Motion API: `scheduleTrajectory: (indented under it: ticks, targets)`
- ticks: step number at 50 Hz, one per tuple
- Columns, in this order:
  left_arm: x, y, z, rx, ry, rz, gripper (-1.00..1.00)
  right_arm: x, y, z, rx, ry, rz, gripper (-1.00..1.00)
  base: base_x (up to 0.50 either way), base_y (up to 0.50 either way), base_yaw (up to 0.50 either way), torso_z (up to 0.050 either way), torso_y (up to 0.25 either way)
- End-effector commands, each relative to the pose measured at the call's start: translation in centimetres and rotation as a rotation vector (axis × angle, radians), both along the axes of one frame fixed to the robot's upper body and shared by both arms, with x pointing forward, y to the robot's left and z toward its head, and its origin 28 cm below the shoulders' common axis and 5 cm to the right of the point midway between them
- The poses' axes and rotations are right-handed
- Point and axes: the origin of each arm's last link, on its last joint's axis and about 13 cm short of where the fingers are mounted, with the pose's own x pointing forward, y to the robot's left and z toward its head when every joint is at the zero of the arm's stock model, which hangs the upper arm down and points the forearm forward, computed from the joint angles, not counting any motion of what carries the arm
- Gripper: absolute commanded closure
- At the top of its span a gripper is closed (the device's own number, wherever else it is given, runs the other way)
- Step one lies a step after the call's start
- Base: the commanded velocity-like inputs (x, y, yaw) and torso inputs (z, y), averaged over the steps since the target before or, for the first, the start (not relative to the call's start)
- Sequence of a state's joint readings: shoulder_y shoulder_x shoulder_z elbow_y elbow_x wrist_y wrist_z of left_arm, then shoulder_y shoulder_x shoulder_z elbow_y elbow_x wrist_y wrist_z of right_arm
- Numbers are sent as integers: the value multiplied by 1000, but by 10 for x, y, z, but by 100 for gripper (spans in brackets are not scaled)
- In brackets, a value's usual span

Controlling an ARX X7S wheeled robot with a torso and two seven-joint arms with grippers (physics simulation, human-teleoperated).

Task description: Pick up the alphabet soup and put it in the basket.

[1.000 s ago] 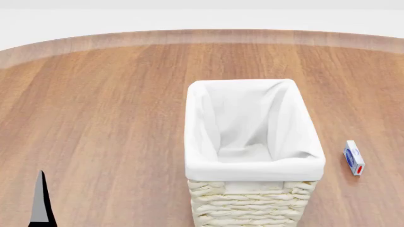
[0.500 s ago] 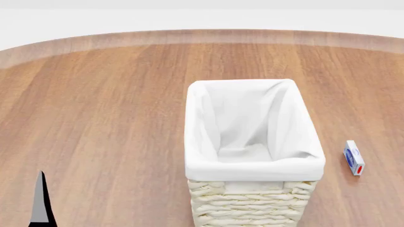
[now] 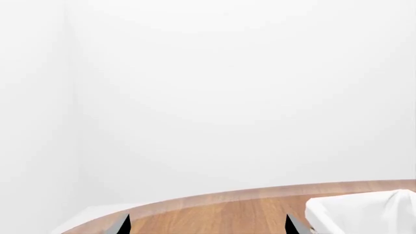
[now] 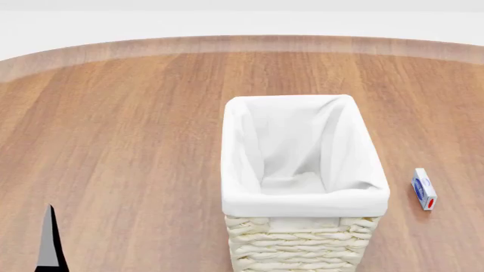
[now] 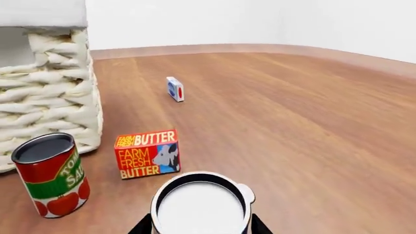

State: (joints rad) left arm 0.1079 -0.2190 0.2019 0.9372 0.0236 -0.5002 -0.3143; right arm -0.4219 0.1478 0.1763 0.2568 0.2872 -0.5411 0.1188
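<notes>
Basket [image 4: 302, 243]: cream woven wicker, plain white cloth lining over the rim. Worktop [image 4: 136, 124]: warm brown wood grain, paler band at the edge. Small box [image 4: 424, 189]: white and blue, red mark. Butter box [image 5: 147, 153]: orange-red, yellow lettering, blue patch with a cow. Can [image 5: 53, 174]: red, green band, dark grey lid. Alphabet soup [image 5: 201, 204]: pale whitish lid, dark rim.
</notes>
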Motion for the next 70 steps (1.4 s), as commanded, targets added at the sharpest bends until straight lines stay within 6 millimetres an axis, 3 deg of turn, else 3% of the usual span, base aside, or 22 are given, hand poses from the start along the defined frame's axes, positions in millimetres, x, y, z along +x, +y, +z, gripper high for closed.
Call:
scheduleTrajectory:
  ticks: [1, 18, 32, 51, 70]
  targets:
    - [0, 0, -1, -1, 3, -3, -100, 22, 4, 51, -37, -134, 46, 100, 0, 0, 0, 0, 0]
    - [0, 0, 0, -3, 3, -3, -100, 38, -4, 137, -103, -305, 55, 100, 0, 0, 0, 0, 0]
    - [0, -1, -1, -5, 5, -8, -100, 53, 1, 183, -121, -393, 104, 100, 0, 0, 0, 0, 1]
    - [1, 0, -1, -9, 7, -3, -100, 136, 48, 254, -170, -534, 401, 100, 0, 0, 0, 0, 1]
    - [2, 1, -2, -9, 9, -4, -100, 204, 73, 269, -156, -531, 486, 100, 0, 0, 0, 0, 1]
